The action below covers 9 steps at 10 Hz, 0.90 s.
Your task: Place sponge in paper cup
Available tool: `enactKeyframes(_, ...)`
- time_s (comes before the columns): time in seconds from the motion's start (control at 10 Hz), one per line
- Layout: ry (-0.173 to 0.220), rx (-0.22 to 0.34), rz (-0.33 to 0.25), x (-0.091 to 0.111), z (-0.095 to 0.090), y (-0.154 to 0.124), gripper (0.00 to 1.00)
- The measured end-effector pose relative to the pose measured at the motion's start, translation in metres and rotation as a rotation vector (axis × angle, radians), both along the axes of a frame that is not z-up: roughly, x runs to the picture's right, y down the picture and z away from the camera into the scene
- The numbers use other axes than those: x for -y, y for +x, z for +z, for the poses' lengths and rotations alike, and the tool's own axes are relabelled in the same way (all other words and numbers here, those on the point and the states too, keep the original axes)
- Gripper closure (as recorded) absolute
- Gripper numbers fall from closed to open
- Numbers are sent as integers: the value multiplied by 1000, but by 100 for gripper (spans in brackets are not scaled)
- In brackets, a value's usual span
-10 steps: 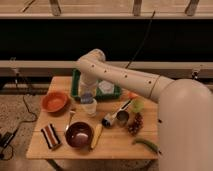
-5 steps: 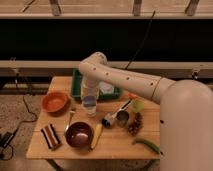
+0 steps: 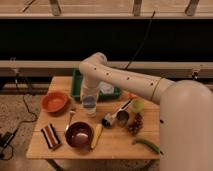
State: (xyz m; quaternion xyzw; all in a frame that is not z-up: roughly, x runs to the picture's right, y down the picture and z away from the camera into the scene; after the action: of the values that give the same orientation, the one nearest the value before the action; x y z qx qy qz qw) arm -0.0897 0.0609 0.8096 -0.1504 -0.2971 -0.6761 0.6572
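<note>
Camera view: the tool (image 3: 89, 98) is held right over the paper cup (image 3: 90, 107) on the desk (image 3: 117, 145); whether it is spread cannot be told.

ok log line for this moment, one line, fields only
gripper: over paper cup, pointing down | sponge: at cup mouth | table: orange bowl, dark bowl, metal cup | release: not confirmed
</note>
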Motion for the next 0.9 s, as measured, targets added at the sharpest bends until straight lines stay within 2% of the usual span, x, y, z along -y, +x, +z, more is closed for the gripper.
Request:
enactKeyframes(0.3,1,-3,-1,0,3,0,20)
enactKeyframes(0.5,15,-11,-1,5,6,1,20)
enactKeyframes(0.7,47,-26,16,18,9,5,20)
enactKeyframes(0.8,77,-38,40,31,11,10,20)
enactKeyframes(0.9,80,-42,43,32,12,13,20)
